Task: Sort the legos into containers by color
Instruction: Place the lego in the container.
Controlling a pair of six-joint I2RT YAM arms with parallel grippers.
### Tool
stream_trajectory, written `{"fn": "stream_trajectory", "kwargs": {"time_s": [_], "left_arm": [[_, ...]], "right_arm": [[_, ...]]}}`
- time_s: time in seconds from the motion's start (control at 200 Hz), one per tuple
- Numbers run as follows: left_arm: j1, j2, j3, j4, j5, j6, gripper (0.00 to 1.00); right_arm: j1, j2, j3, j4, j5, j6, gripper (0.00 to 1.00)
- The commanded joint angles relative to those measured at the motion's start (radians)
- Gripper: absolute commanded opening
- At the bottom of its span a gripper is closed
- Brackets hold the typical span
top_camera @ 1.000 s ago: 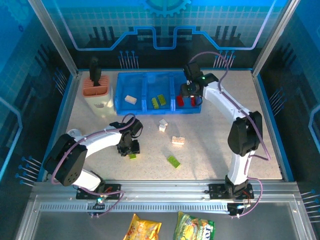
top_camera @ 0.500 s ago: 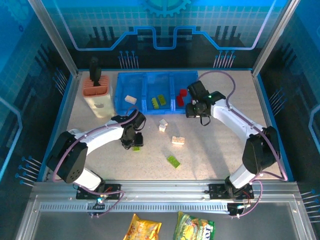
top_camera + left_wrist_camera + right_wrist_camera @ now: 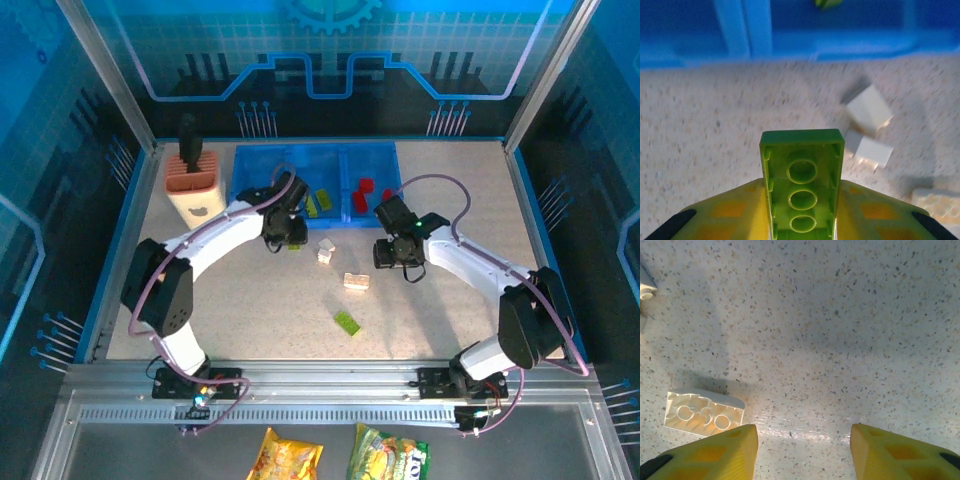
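My left gripper (image 3: 802, 189) is shut on a lime green lego (image 3: 802, 180), underside up, hanging just in front of the blue tray's wall (image 3: 790, 42). From above, that gripper (image 3: 287, 236) sits near the front edge of the containers (image 3: 338, 218). Red legos (image 3: 365, 190) lie in the right compartment and green ones (image 3: 322, 197) in the middle. Two white legos (image 3: 325, 250), a cream lego (image 3: 356, 281) and a green lego (image 3: 347, 322) lie on the table. My right gripper (image 3: 805, 440) is open and empty over bare table, with the cream lego (image 3: 705, 411) beside its left finger.
A cream block with a ribbed orange top (image 3: 195, 185) stands left of the tray. Two snack packets (image 3: 290, 455) lie outside the table's near rail. Aluminium posts and blue walls enclose the table.
My left arm has carried the green lego from the near-left table up to the tray's front. My right arm has pulled back from the red compartment toward the table's middle.
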Motion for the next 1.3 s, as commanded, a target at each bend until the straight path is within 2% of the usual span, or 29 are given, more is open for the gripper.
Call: {"fn": "stream_trajectory", "kwargs": {"time_s": [0.0, 0.285, 0.67, 1.006, 1.136, 1.296], "left_arm": [[0.018, 0.065, 0.118, -0.032, -0.041, 0.052, 0.35], [0.034, 0.247, 0.373, 0.032, -0.126, 0.088, 0.34], [0.045, 0.446, 0.566, 0.199, -0.255, 0.148, 0.34], [0.06, 0.615, 0.701, 0.225, -0.307, 0.154, 0.35], [0.065, 0.647, 0.727, 0.228, -0.304, 0.149, 0.38], [0.063, 0.653, 0.748, 0.218, -0.29, 0.143, 0.47]], "right_arm": [[0.017, -0.032, -0.022, 0.009, -0.008, 0.036, 0.53], [0.024, -0.043, -0.041, 0.007, 0.002, 0.047, 0.52], [0.028, -0.043, -0.057, 0.004, 0.005, 0.053, 0.52], [0.042, -0.049, -0.065, 0.0, 0.01, 0.064, 0.52], [0.047, -0.056, -0.071, -0.002, 0.01, 0.07, 0.51], [0.059, -0.059, -0.064, -0.016, 0.018, 0.073, 0.51]]}}
